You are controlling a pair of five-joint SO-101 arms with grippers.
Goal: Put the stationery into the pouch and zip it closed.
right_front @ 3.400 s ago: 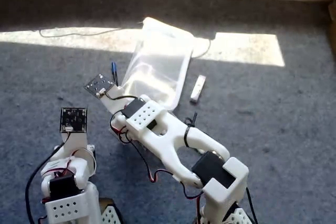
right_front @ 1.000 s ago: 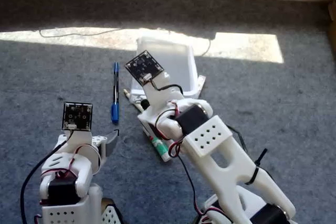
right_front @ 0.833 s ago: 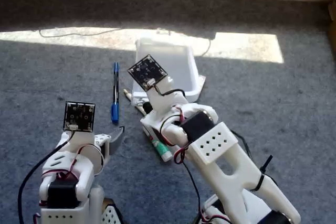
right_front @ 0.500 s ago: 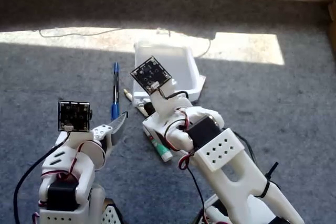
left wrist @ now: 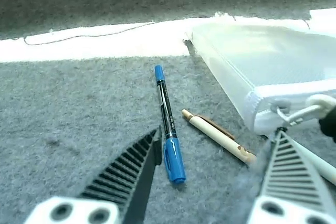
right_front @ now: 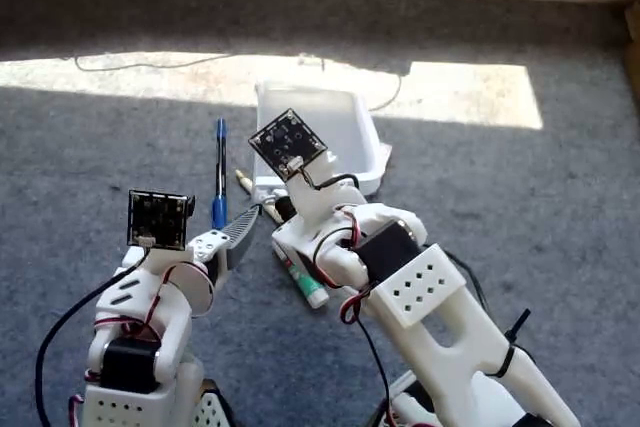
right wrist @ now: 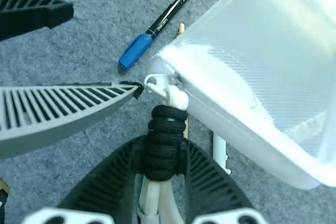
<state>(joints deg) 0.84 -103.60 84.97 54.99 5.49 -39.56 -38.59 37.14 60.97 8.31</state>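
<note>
Blue pen [left wrist: 167, 118], cap toward left hand [left wrist: 219, 135]

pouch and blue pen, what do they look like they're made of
Pouch: translucent, frosted soft plastic, probably; light shows through its textured wall and the edge looks stitched. Blue pen: hard glossy plastic, likely, with a shiny cap and printed black barrel.

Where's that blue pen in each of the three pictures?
High view: the blue pen lies on the carpet, left of the pouch.
Left wrist view: blue pen on the carpet beside the beige pen.
Right wrist view: blue pen slanted beside the pouch's corner.
Shared landmark: the pouch.
</note>
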